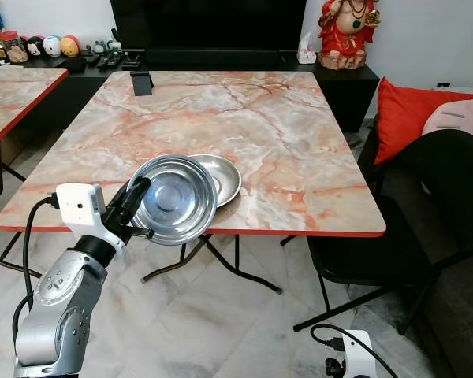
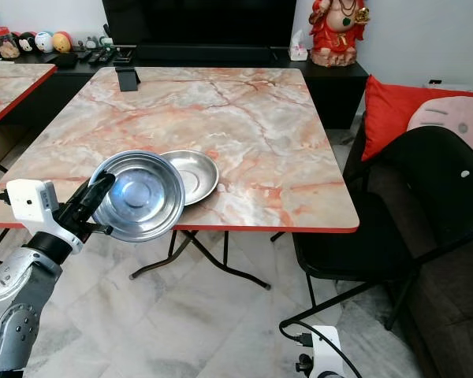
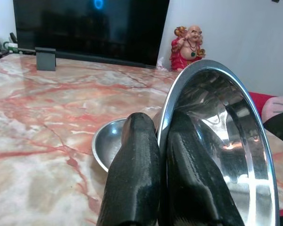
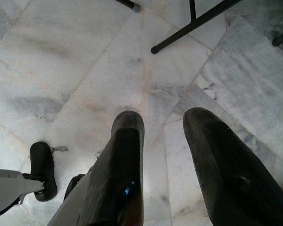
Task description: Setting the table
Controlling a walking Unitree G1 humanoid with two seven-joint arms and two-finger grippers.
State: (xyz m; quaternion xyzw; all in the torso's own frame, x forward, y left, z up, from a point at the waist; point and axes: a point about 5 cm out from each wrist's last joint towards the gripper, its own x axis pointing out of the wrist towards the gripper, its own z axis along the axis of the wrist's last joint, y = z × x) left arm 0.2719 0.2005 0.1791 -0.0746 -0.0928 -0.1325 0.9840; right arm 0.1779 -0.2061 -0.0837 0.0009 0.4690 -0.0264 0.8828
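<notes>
Far left, a second marble worktop (image 1: pixel 16 94) edges in, with small figurines (image 1: pixel 51 46) on the dark cabinet behind it. Now the left gripper (image 1: pixel 135 197), up at the near edge of the main worktop (image 1: pixel 284 134): its two black fingers (image 3: pixel 132 174) are pinched tight on the rim of a steel bowl (image 1: pixel 173 201), one finger inside, one outside. The bowl is lifted and tilted, its hollow facing up toward the camera, hanging partly past the red near edge and partly over the marble. Just behind and to its right, a second steel dish (image 1: pixel 221 177) sits flat on the worktop, its left side overlapped by the held bowl. A small dark stand (image 1: pixel 142 83) rests at the far edge, in front of the big black screen (image 1: pixel 205 24). Further right, a red figurine (image 1: pixel 348 31) stands on the cabinet beside a tissue box (image 1: pixel 306 51). Then a black chair (image 1: pixel 426 220) beside the worktop's right side, and a red cushion (image 1: pixel 414 110) behind it. Down low on the right, the right gripper (image 4: pixel 162 141) hangs over the marble floor (image 4: pixel 61 61), fingers parted with a clear gap, holding nothing.
</notes>
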